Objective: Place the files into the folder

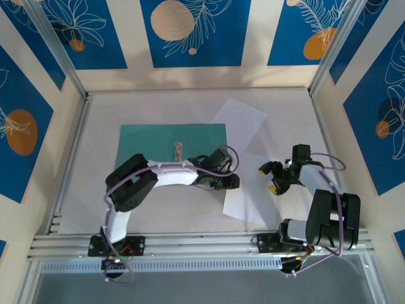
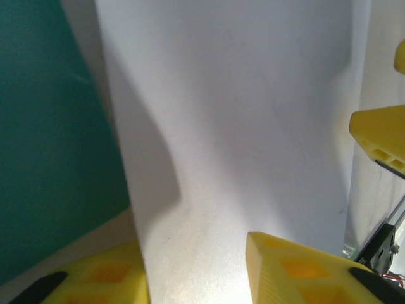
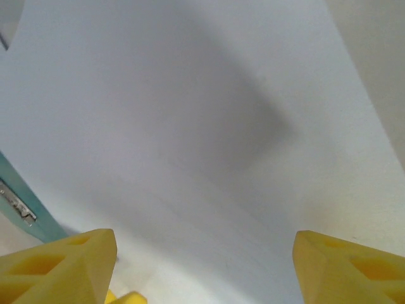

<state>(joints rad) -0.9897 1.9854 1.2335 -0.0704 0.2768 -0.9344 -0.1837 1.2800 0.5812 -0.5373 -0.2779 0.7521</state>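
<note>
The teal folder (image 1: 152, 149) lies flat at the table's middle left, a small metal clip (image 1: 179, 151) on it. Two white files lie to its right: a tilted one farther back (image 1: 243, 120) and a nearer one (image 1: 250, 199). My left gripper (image 1: 229, 182) is open at the near file's left edge. In the left wrist view the file (image 2: 240, 126) runs between the yellow fingers (image 2: 304, 269), with the folder (image 2: 50, 126) on the left. My right gripper (image 1: 268, 178) hangs open over the same file (image 3: 190, 114), nothing between its wide-set fingers (image 3: 57, 263).
Aluminium rails run along the table's left side (image 1: 69, 164) and right side (image 1: 326, 145), and a rail strip (image 1: 202, 244) crosses the near edge. Patterned blue walls enclose the table. The two grippers are close together, the right one's finger (image 2: 380, 139) showing in the left wrist view.
</note>
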